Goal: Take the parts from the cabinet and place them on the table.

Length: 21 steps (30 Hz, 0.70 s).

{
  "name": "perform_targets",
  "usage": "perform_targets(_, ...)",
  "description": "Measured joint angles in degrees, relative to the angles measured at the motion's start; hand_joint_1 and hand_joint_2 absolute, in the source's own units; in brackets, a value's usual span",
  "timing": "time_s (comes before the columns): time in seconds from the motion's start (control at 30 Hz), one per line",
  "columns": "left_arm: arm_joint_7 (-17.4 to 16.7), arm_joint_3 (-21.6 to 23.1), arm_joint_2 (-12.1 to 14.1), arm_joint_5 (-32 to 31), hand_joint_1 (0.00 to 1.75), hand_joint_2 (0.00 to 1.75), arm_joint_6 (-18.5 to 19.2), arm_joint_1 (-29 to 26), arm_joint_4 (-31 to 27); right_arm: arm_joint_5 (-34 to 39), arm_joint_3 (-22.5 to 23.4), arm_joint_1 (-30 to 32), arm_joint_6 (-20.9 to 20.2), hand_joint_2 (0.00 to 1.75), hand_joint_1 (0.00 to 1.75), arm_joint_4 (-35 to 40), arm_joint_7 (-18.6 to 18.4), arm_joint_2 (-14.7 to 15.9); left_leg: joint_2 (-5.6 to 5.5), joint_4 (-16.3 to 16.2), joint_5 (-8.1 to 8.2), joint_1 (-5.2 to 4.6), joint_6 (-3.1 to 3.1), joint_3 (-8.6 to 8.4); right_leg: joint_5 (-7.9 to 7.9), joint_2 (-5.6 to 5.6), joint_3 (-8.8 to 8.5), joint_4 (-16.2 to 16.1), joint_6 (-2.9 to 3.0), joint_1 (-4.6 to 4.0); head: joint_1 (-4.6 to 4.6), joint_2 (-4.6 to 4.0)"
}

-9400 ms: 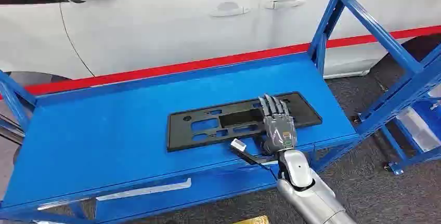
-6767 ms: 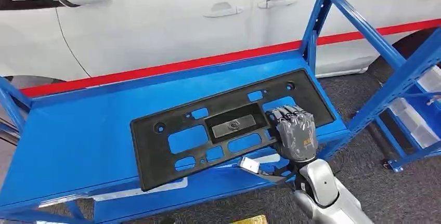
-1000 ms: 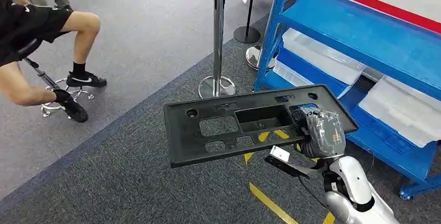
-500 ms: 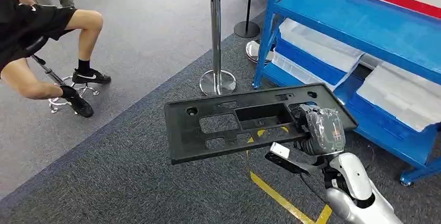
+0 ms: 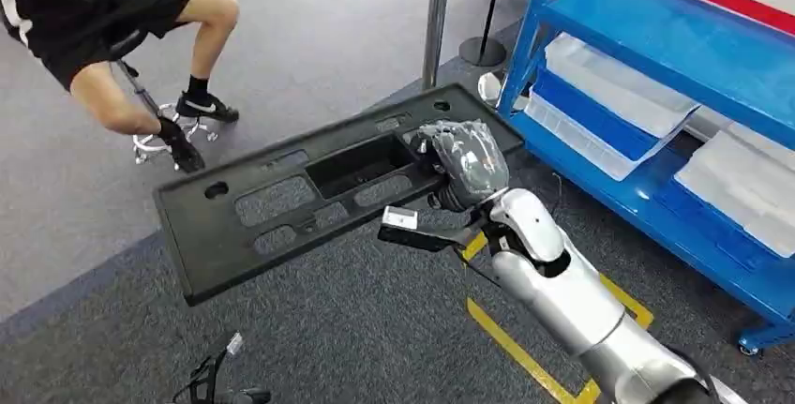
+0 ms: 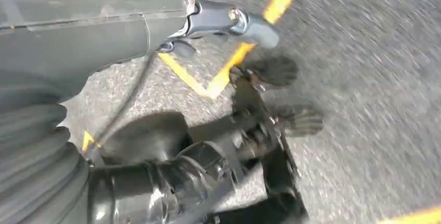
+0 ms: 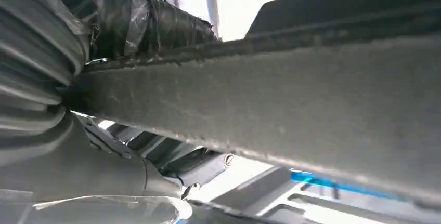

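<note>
head view: the right hand (image 5: pixel 466 158) is seen clenched on the near right edge of the black plastic panel (image 5: pixel 281 202), which is held in the air above the grey carpet (image 5: pixel 356 329), tilted and stretching away to the hand's left. just to the hand's right the blue cabinet (image 5: pixel 675 57) is seen, with clear trays (image 5: pixel 609 81) on its lower shelf. beyond the panel's far end a seated person (image 5: pixel 103 20) is seen. the left hand (image 6: pixel 218 21) is seen hanging over yellow floor tape (image 6: pixel 229 63); its state cannot be told.
</note>
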<state>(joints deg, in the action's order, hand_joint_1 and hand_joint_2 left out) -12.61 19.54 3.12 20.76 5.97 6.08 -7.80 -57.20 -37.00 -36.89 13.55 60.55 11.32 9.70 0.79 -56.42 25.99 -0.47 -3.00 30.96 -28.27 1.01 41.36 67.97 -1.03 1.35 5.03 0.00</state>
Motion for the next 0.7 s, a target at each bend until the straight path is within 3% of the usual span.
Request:
perform_targets(0.03, 0.1, 0.0, 0.1, 0.0, 0.0, 1.75, 0.0, 0.0, -0.2, 0.0, -0.4, -0.1, 0.0, 1.75, 1.75, -0.4, 0.0, -0.1, -0.68, -0.2, -0.23, -0.06, -0.13, 0.59, -2.37, -0.53, 2.09, 5.2, 0.0, -0.08, -0.02, 0.0)
perform_targets(0.07, 0.2, -0.1, 0.1, 0.0, 0.0, 1.75, 0.0, 0.0, -0.4, 0.0, -0.8, -0.1, 0.0, 1.75, 1.75, -0.9, -0.1, -0.2, -1.57, -0.5, -0.37, -0.16, -0.17, 1.05, -3.48, -0.74, 3.44, 8.6, 0.05, -0.2, 0.0, 0.0)
perform_targets(0.1, 0.3, -0.2, 0.2, 0.0, 0.0, 1.75, 0.0, 0.0, -0.4, 0.0, -1.2, -0.1, 0.0, 1.75, 1.75, -1.4, -0.1, -0.5, -2.38, -0.7, -0.45, -0.22, -0.13, 1.36, -3.26, -0.83, 3.69, 9.5, 0.17, -0.3, -0.02, 0.0)
perform_targets(0.13, 0.3, -0.3, 0.3, 0.0, 0.0, 1.75, 0.0, -0.2, -0.4, 0.0, -1.6, -0.1, 0.0, 1.75, 1.75, -1.8, -0.1, -0.8, -3.24, -1.0, -0.46, -0.28, -0.11, 1.53, -1.83, -0.91, 2.48, 7.7, 0.46, -0.47, -0.02, 0.0)
perform_targets(0.17, 0.4, -0.4, 0.4, 0.0, 0.0, 1.75, 0.0, -0.5, -0.4, 0.0, -1.8, -0.2, 0.0, 1.75, 1.75, -2.0, -0.1, -1.1, -3.86, -1.2, -0.43, -0.38, -0.05, 1.6, 0.35, -1.11, 0.15, 3.7, 0.84, -0.65, 0.0, 0.0)
perform_targets(0.2, 0.7, -0.7, 0.6, 0.0, 0.0, 1.75, 0.0, -0.7, -0.4, 0.0, -2.1, -0.5, 0.0, 1.75, 1.75, -2.2, -0.3, -1.7, -4.55, -1.6, -0.31, -0.48, 0.08, 1.64, 3.1, -2.14, -2.96, -2.2, 1.48, -0.86, 0.0, 0.0)
perform_targets(0.23, 0.8, -0.7, 0.5, 0.0, 0.0, 1.75, 0.0, -0.8, -0.5, -0.1, -2.4, -0.9, -0.1, 1.75, 1.75, -2.4, -0.4, -1.9, -5.03, -2.0, -0.17, -0.43, 0.19, 1.89, 3.74, -4.49, -4.78, -6.4, 2.4, -0.92, 0.0, 0.0)
perform_targets(0.27, 1.1, -0.8, 0.5, 0.0, 0.0, 1.75, 0.0, -0.8, -0.7, -0.2, -2.6, -1.1, -0.1, 1.75, 1.75, -2.6, -0.5, -2.1, -5.42, -2.4, -0.13, -0.65, 0.52, 2.63, 3.36, -5.84, -5.18, -6.9, 2.54, -0.64, 0.07, 0.0)
perform_targets(0.3, 1.2, -1.0, 0.6, 0.0, 0.0, 1.75, 0.1, -0.8, -0.7, -0.3, -2.6, -1.3, -0.1, 1.75, 1.75, -2.7, -0.7, -2.5, -6.04, -2.4, -0.3, -0.04, 0.86, 3.0, 3.51, -5.05, -5.18, -7.3, 2.26, -0.89, 0.02, 0.02)
perform_targets(0.37, 1.5, -1.1, 0.8, 0.0, 0.0, 1.75, 0.1, -1.1, -0.8, -0.4, -3.0, -1.5, -0.2, 1.75, 1.75, -3.2, -1.2, -3.0, -7.18, -2.1, -0.58, 0.52, 1.68, 3.14, 3.54, -4.0, -5.32, -7.7, 2.5, -1.2, -0.03, 0.0)
perform_targets(0.4, 1.5, -1.1, 1.2, 0.0, 0.0, 1.75, 0.1, -1.3, -0.8, -0.4, -3.1, -1.7, -0.2, 1.75, 1.75, -3.3, -1.2, -3.3, -7.82, -1.9, -0.62, -0.15, 2.11, 3.11, 3.81, -3.27, -5.73, -8.7, 2.74, -0.62, -0.05, 0.0)
perform_targets(0.43, 1.5, -1.1, 1.3, 0.0, 0.0, 1.75, 0.1, -1.7, -0.8, -0.4, -3.2, -1.9, -0.2, 1.75, 1.75, -3.4, -1.2, -3.7, -6.29, -2.6, 0.05, 0.0, 2.22, 3.33, 4.14, -2.57, -6.26, -9.5, 2.76, -0.47, 0.04, 0.0)
perform_targets(0.47, 1.6, -1.1, 1.4, 0.0, 0.0, 1.75, 0.1, -1.7, -0.9, -0.4, -3.2, -2.1, -0.2, 1.75, 1.75, -3.5, -1.2, -4.1, -3.96, -4.9, 1.69, 0.02, 2.61, 4.5, 4.27, -2.02, -6.61, -10.0, 3.02, -0.26, 0.55, 0.0)
perform_targets(0.5, 1.6, -1.1, 1.4, 0.0, 0.0, 1.75, 0.1, -1.5, -0.9, -0.4, -3.3, -2.2, -0.2, 1.75, 1.75, -3.5, -1.1, -4.2, -2.55, -8.8, 3.54, 0.28, 3.14, 6.46, 4.28, -1.34, -6.71, -10.1, 3.02, -0.21, 0.52, 0.0)
perform_targets(0.57, 1.6, -1.1, 1.4, 0.0, 0.0, 1.75, 0.1, -1.4, -0.9, -0.4, -3.5, -2.2, -0.2, 1.75, 1.75, -3.8, -1.2, -4.2, -1.38, -17.1, 6.56, 1.09, 4.02, 10.91, 4.09, 0.21, -6.74, -10.0, 2.95, -0.2, 0.52, 0.0)
perform_targets(0.6, 1.6, -1.1, 1.5, 0.0, 0.0, 1.75, 0.1, -1.5, -0.9, -0.4, -3.6, -2.1, -0.2, 1.75, 1.75, -4.0, -1.2, -4.3, -1.16, -18.7, 6.39, 1.46, 4.4, 12.04, 3.99, 0.92, -6.73, -10.0, 2.79, -0.09, 0.54, 0.0)
perform_targets(0.63, 1.6, -1.1, 1.6, 0.0, 0.0, 1.75, 0.0, -1.7, -0.9, -0.4, -3.6, -2.1, -0.2, 1.75, 1.75, -4.2, -1.2, -4.3, -1.06, -17.4, 4.78, 1.79, 4.79, 11.61, 3.84, 1.57, -6.73, -9.8, 2.58, 0.05, 0.54, 0.0)
perform_targets(0.67, 1.7, -1.1, 1.6, 0.0, 0.0, 1.75, -0.1, -1.8, -0.9, -0.4, -3.7, -2.1, -0.2, 1.75, 1.75, -4.4, -1.2, -4.3, -0.83, -13.5, 2.17, 2.02, 5.12, 9.8, 3.65, 2.25, -6.74, -9.6, 2.29, 0.26, 0.52, 0.0)
perform_targets(0.7, 1.7, -1.1, 1.6, 0.0, 0.0, 1.75, -0.1, -1.8, -0.9, -0.4, -3.7, -2.2, -0.2, 1.75, 1.75, -4.4, -1.2, -4.4, -0.08, -7.7, -0.78, 2.16, 5.36, 6.92, 3.37, 2.92, -6.8, -9.3, 1.88, 0.51, 0.54, 0.0)
